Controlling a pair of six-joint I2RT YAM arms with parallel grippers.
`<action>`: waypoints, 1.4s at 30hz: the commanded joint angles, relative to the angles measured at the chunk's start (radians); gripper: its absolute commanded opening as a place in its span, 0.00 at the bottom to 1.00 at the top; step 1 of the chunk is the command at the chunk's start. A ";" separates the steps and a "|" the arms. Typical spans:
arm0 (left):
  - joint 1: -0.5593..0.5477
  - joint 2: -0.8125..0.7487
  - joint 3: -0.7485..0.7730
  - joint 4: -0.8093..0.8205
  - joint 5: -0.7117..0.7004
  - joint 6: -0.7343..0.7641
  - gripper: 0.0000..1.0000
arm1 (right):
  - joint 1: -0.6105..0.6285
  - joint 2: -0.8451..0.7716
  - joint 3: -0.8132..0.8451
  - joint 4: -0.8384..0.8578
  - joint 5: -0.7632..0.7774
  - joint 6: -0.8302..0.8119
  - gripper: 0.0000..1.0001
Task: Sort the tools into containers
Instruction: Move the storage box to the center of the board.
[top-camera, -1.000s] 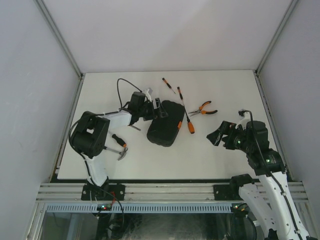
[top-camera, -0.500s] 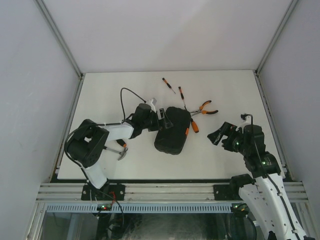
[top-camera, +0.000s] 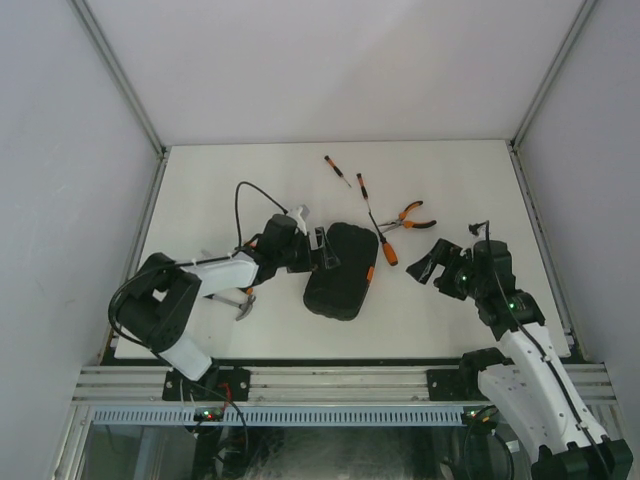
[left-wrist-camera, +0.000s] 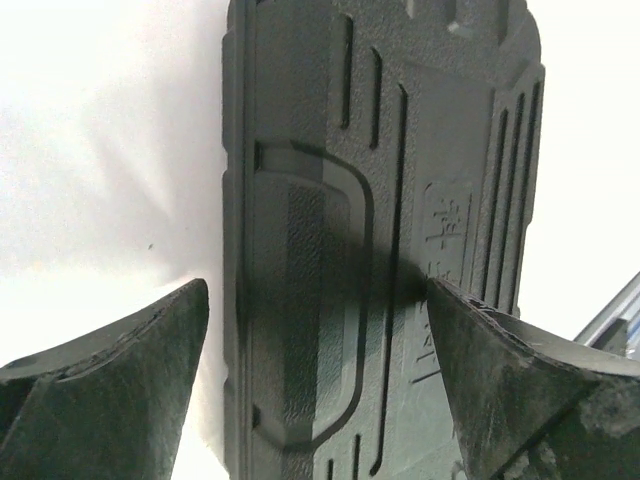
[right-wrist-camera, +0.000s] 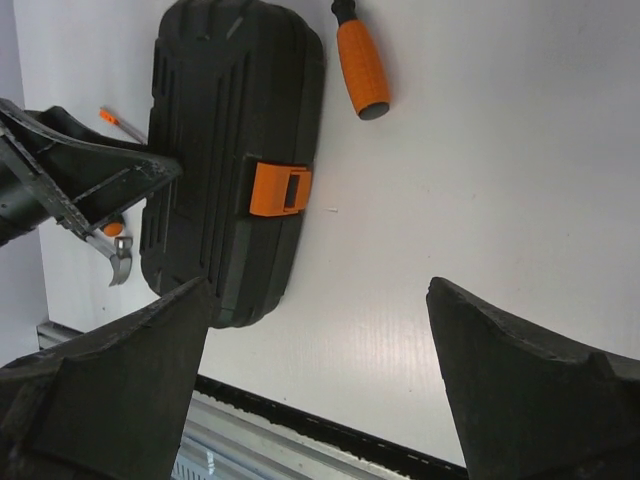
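white table (top-camera: 230, 190), shut tool case (top-camera: 340, 270) toward its front edge. seems rigid and ribbed, so grab the long rim. left gripper (left-wrist-camera: 318, 290) splayed astride it, right gripper (right-wrist-camera: 320, 290) gaping, empty.

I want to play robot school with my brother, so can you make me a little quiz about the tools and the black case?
1. True or false: the black tool case has its lid down, and its orange latch faces the right arm.
2. Which tool lies left of the case in the top view? A pliers, B hammer, C long screwdriver.
3. Fill in the gap: the left claw and the right claw both have their fingers ___.

Key: 1 true. 2 B. 3 open.
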 joint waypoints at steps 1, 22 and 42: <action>-0.006 -0.091 0.052 -0.113 -0.040 0.111 0.94 | 0.012 -0.015 -0.031 0.107 -0.043 0.017 0.89; 0.015 -0.442 0.158 -0.389 -0.524 0.208 1.00 | 0.014 -0.029 -0.056 0.107 -0.046 0.002 0.92; 0.058 -0.568 -0.032 -0.132 -0.218 0.231 1.00 | 0.010 0.019 -0.057 0.099 0.059 0.047 0.93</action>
